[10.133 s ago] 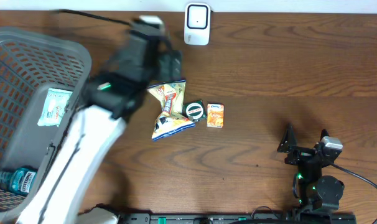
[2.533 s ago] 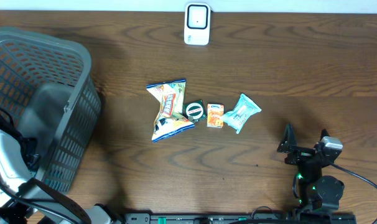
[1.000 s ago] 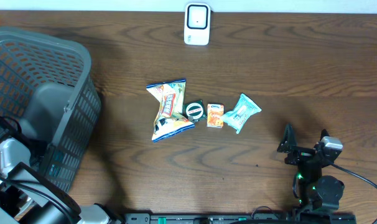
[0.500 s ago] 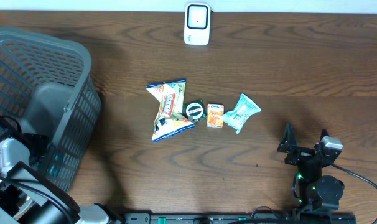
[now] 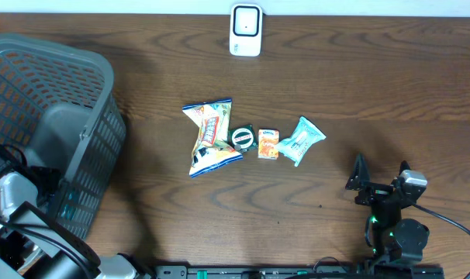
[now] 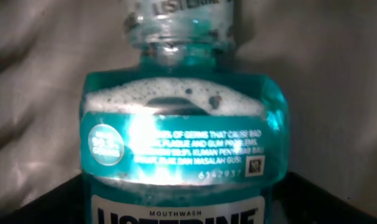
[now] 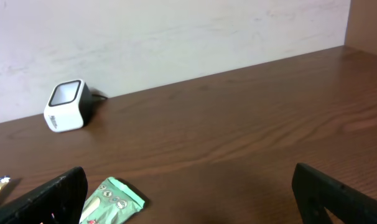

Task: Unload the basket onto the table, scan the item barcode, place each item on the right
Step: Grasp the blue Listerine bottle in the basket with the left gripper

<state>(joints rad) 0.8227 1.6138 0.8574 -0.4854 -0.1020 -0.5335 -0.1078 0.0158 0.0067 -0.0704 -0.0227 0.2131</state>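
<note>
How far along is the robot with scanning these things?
Looks partway. A chip bag, tin, box and packet lie on the table near the scanner, probably done. The left claw is down in the basket facing a mouthwash bottle; whether it grips it is unclear. That bottle is left to scan. The right claw hangs open, idle.

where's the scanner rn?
Overhead view: the scanner stands at the far edge of the table, about centre, well behind the chip bag and teal packet, and to the right of the grey basket.
</note>
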